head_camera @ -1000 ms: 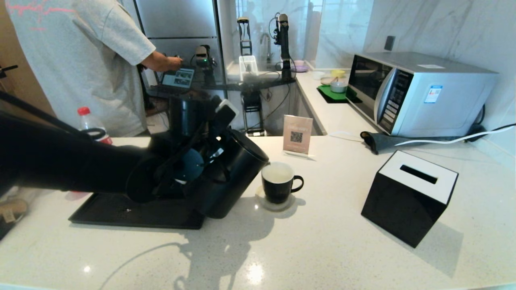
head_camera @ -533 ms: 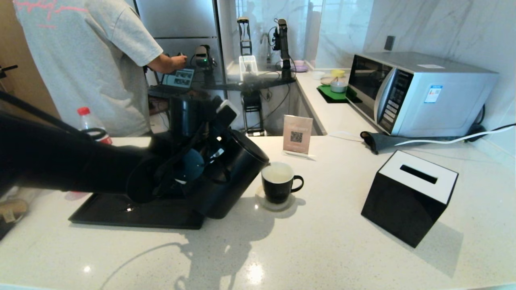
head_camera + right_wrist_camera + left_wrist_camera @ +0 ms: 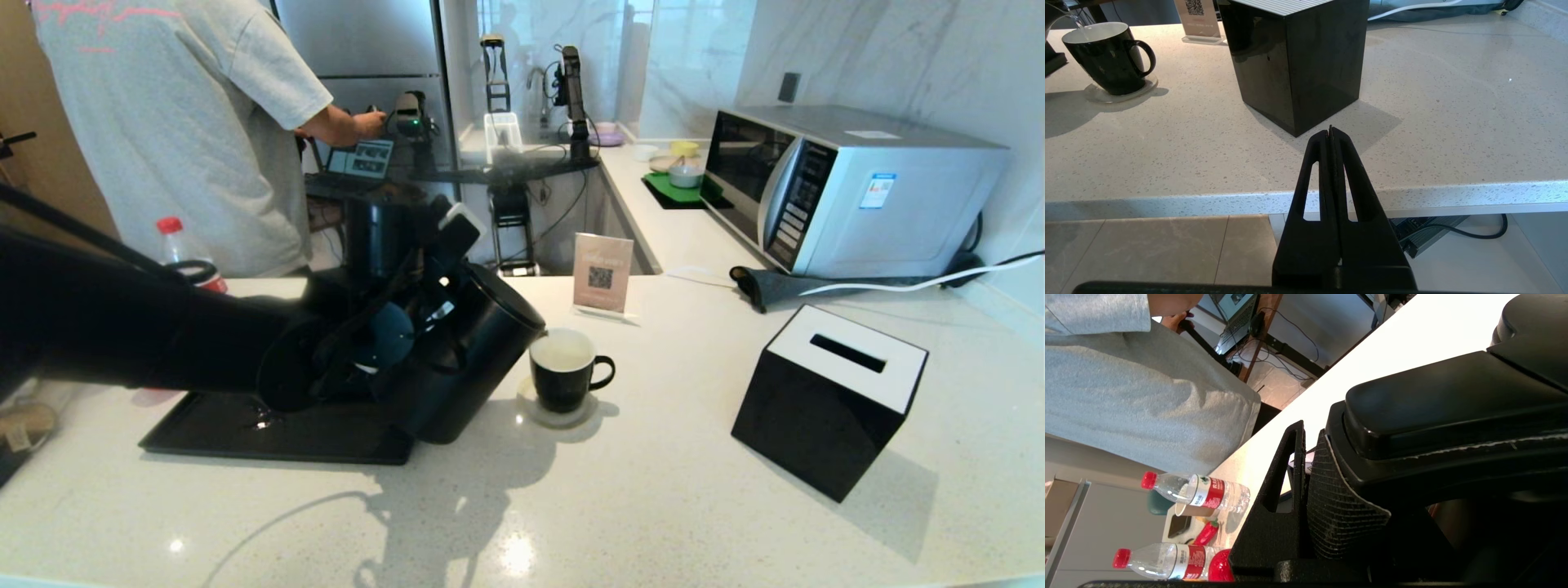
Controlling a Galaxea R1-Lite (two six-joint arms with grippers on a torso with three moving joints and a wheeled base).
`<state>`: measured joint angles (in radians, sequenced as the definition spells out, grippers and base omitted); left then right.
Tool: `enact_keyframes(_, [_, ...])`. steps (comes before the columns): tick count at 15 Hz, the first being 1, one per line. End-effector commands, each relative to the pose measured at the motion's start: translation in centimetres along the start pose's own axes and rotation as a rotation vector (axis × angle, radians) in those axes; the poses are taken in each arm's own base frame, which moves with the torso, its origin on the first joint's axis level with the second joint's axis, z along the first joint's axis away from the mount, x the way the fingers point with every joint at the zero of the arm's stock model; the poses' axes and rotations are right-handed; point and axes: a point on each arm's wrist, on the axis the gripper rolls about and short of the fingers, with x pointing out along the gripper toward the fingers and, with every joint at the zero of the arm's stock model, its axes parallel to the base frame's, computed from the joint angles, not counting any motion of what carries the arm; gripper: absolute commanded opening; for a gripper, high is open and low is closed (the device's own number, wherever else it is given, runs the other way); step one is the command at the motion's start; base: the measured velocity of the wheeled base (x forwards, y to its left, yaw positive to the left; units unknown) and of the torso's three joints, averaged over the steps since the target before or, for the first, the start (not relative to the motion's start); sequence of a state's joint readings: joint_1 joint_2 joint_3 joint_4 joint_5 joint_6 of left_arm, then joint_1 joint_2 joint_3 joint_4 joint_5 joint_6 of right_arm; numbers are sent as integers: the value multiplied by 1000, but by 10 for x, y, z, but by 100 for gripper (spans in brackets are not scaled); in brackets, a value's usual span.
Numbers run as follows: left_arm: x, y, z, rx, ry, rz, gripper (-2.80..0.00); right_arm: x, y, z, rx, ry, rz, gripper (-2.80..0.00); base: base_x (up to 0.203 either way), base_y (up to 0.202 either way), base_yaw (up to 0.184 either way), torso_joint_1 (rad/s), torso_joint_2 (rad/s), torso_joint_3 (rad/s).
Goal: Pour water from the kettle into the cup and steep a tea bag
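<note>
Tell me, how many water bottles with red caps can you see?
2. In the left wrist view, one bottle lies beside a paper cup, the other bottle sits nearer the camera. More may be hidden.

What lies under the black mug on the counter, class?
The mug stands on a small round pale coaster; only the coaster's rim shows around the mug's base. The part directly beneath the mug is covered, so anything there cannot be seen.

Open counter (image 3: 653,490) lies between the cup (image 3: 563,369) and the black box (image 3: 829,400).
</note>
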<state>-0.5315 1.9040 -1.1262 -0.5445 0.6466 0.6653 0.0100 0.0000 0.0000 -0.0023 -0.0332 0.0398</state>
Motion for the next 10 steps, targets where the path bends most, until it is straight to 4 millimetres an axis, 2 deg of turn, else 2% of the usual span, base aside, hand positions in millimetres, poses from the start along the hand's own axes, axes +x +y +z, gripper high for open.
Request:
enact_keyframes(1, [0, -2, 0, 4, 0, 0, -280, 0, 0, 0, 0, 0, 0, -280, 0, 0, 0, 0, 0, 0])
enact_keyframes(10, [0, -3, 0, 7, 1, -2, -280, 0, 0, 0, 0, 1, -1, -280, 0, 0, 0, 0, 0, 0])
